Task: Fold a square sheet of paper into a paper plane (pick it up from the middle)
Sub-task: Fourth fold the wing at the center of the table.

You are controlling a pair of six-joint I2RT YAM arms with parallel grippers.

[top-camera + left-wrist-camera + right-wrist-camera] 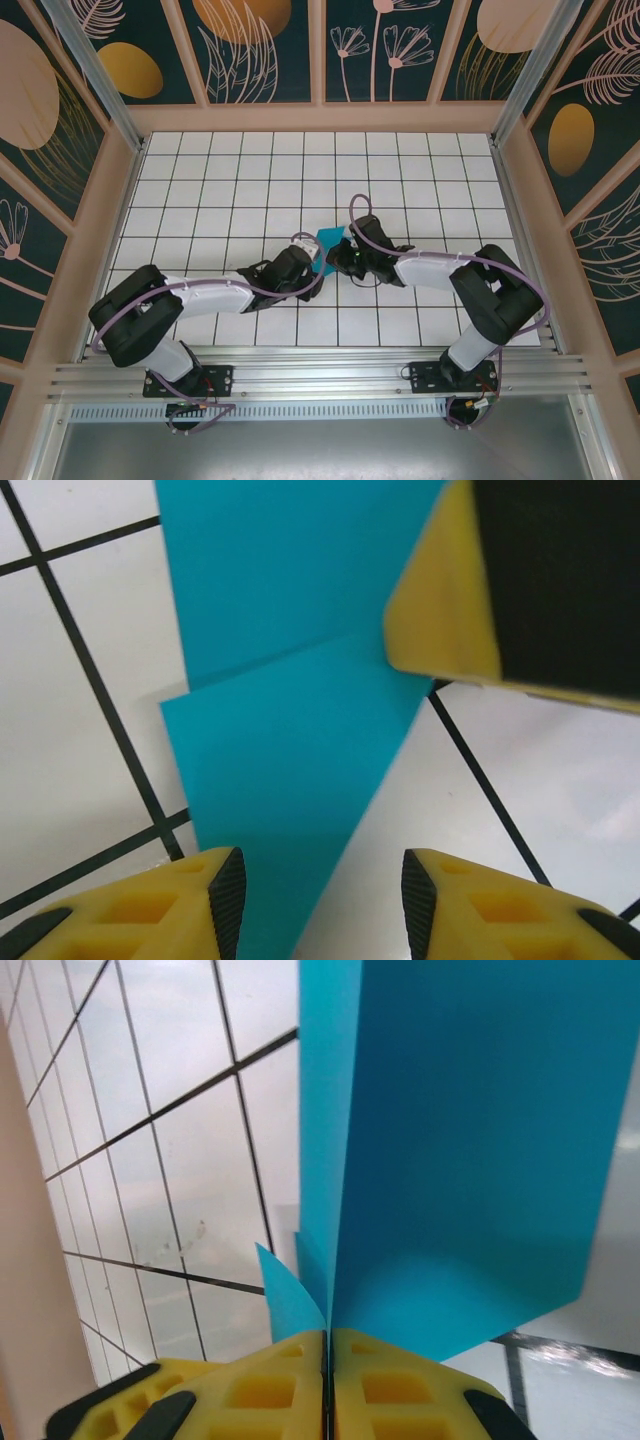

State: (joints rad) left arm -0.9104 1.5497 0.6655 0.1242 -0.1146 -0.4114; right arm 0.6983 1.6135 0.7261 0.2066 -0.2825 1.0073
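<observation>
The square sheet of paper is teal and folded into a creased, tapering shape at the middle of the table. My right gripper is shut on its lower edge, so the folded layers stand upright from the closed yellow fingers. In the top view the right gripper meets the paper from the right. My left gripper is open, and the narrow end of the paper lies between its pads without being pinched. The right gripper's yellow finger shows at the upper right of the left wrist view. The left gripper sits just left of the paper.
The white gridded table stretches behind and to both sides of the grippers. Wooden frame walls enclose it on the left, right and back. Both arms reach inward from their bases at the near edge.
</observation>
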